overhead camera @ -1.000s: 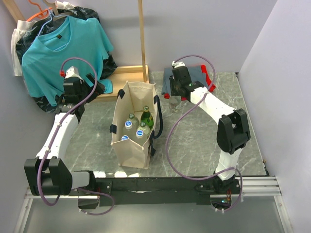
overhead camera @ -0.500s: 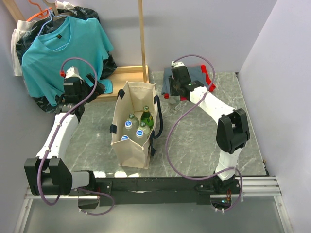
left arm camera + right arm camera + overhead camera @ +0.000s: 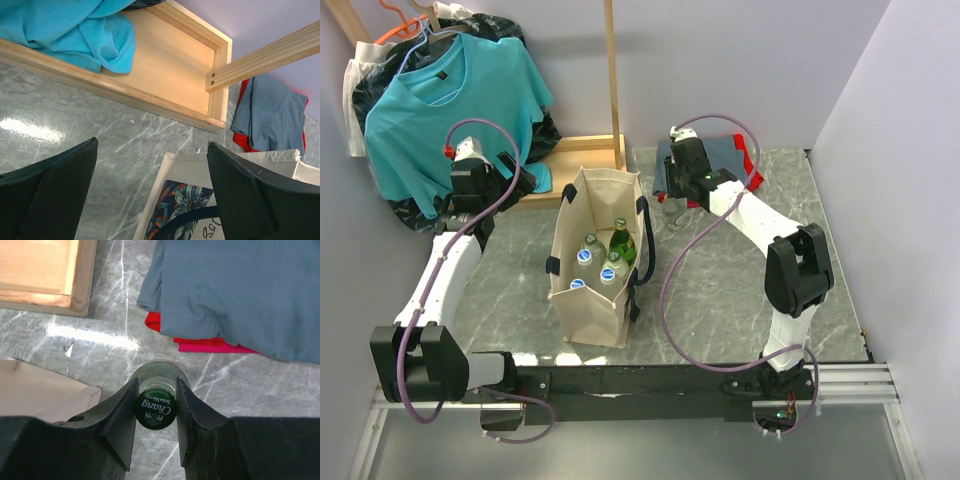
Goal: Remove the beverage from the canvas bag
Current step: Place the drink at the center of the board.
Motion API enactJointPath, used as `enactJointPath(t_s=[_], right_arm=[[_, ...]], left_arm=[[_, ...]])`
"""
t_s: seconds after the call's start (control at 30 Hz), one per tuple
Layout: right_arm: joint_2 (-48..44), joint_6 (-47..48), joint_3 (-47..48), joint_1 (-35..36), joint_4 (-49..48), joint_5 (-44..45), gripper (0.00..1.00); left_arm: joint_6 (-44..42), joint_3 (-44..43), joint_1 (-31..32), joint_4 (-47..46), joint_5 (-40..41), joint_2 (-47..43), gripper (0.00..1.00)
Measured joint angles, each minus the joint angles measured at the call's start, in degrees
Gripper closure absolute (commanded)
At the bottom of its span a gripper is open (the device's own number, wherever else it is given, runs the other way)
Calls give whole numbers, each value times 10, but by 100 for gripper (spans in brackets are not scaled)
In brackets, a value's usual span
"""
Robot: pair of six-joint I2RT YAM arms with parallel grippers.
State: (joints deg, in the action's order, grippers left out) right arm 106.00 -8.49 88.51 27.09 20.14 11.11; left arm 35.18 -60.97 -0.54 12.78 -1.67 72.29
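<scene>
right tool (image 3: 156,390): pinching cap of green-capped clear glass bottle (image 3: 155,410), right of beige canvas bag (image 3: 590,310) | change: nudged slightly bagward | left tool (image 3: 152,150): spread, left of bag, unmoved

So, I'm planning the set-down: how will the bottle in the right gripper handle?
The bottle looks like clear glass, so it is probably heavy for its size and breakable. The right gripper pinches only its narrow capped top, so it may swing or slip. Round and narrow, it could tip, then roll.
</scene>
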Motion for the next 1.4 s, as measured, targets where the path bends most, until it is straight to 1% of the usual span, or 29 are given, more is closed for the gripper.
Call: enactJointPath(t_s=[0.1,0.2,0.23,0.27,0.3,0.33,0.4,0.47,0.5,0.57,0.63,0.67,0.83,0.9,0.97,1.0,1.07,1.1,1.13,1.17,1.4], right_arm=[[0,0,0,2,0,0,99],[0,0,0,3,0,0,88],[0,0,0,3,1,0,96],[0,0,0,4,1,0,100],[0,0,0,4,1,0,100],[0,-1,0,5,1,-1,96],[0,-5,0,5,2,0,81],[0,-8,0,5,3,-1,81],[0,-9,0,5,3,-1,78],[0,-10,0,5,3,-1,78],[0,-11,0,5,3,-1,71],[0,-12,0,5,4,0,70],[0,-13,0,5,4,0,70],[0,-13,0,5,4,0,66],[0,-14,0,5,4,0,58],[0,-14,0,5,4,1,55],[-1,-18,0,5,4,0,55],[-2,-20,0,5,2,0,48],[-3,-22,0,6,-1,0,46],[-7,-24,0,6,-4,1,37],[-25,-26,0,7,-17,6,34]], left_arm=[[0,0,0,0,0,0,4],[0,0,0,0,0,0,4],[0,0,0,0,0,0,4],[0,0,0,0,0,0,4],[0,0,0,0,0,0,4],[0,0,0,0,0,0,4],[0,0,0,0,0,0,4],[0,0,0,0,0,0,4],[0,0,0,0,0,0,4],[0,0,0,0,0,0,4],[0,0,0,0,0,1,4],[0,0,0,0,0,1,4],[0,0,0,0,0,3,4],[0,0,0,0,0,3,4],[0,1,0,0,0,3,4],[0,1,0,0,0,3,4],[0,1,0,0,0,3,3],[0,1,0,0,0,3,4],[0,1,0,0,0,3,4],[0,1,0,0,0,3,4],[0,2,0,0,0,3,4]])
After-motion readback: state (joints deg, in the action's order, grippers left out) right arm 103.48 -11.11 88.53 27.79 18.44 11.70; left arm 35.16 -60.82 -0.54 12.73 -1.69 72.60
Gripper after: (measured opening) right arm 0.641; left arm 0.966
